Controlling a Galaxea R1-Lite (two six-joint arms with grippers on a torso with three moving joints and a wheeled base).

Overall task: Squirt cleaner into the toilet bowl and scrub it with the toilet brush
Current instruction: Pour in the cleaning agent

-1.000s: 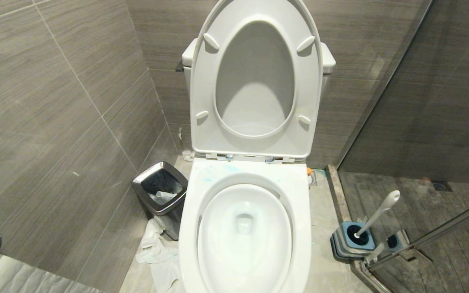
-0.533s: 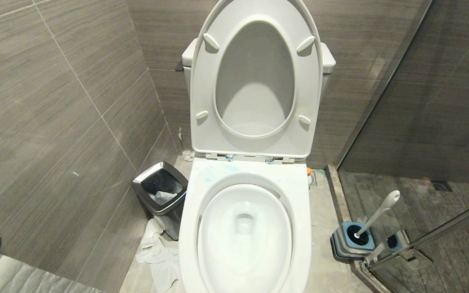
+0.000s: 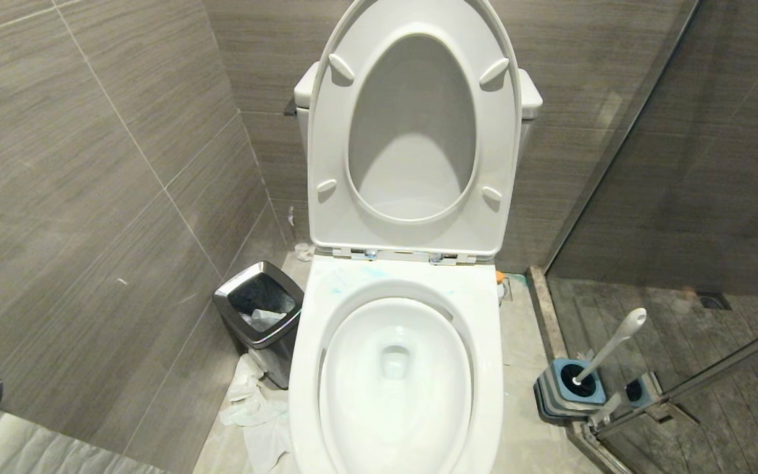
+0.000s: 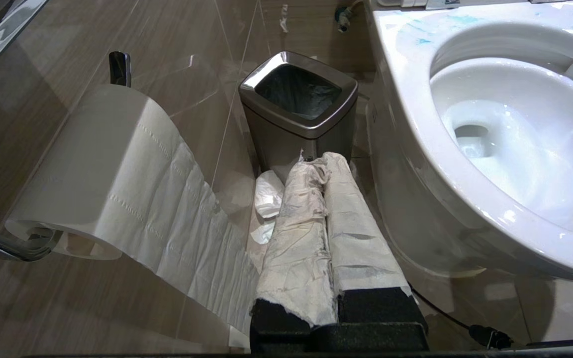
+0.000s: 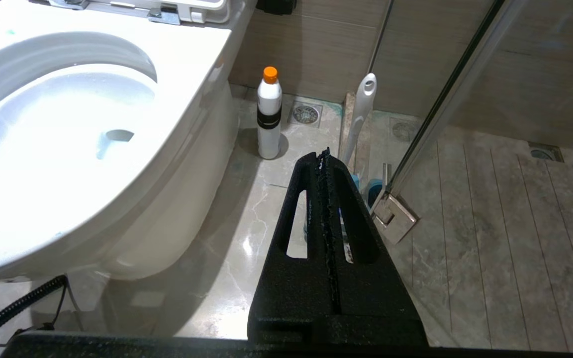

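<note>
Grey-tiled bathroom, seen from above a white toilet (image 3: pixel 395 368) with seat and lid raised. Faint turquoise smears mark the back of its rim, and the water in the basin looks clear, perhaps slightly foamy; the view is too glossy to be sure. That suggests cleaner may have touched the rim, though no fresh blue liquid sits in the basin.

The bottle (image 5: pixel 269 113), white with an orange cap, stands upright on the floor just beside the toilet's right side. The brush (image 3: pixel 609 347) rests in its blue-and-grey holder (image 3: pixel 566 388) by the glass shower door, untouched by any gripper.

The right gripper (image 5: pixel 324 161) hangs near the brush, fingers pressed together, empty. The left gripper (image 4: pixel 319 164), fingers wrapped in paper and pressed together, hangs near a bin (image 4: pixel 299 112) and paper roll (image 4: pixel 112 164).

Squirting and scrubbing both appear left to do.
</note>
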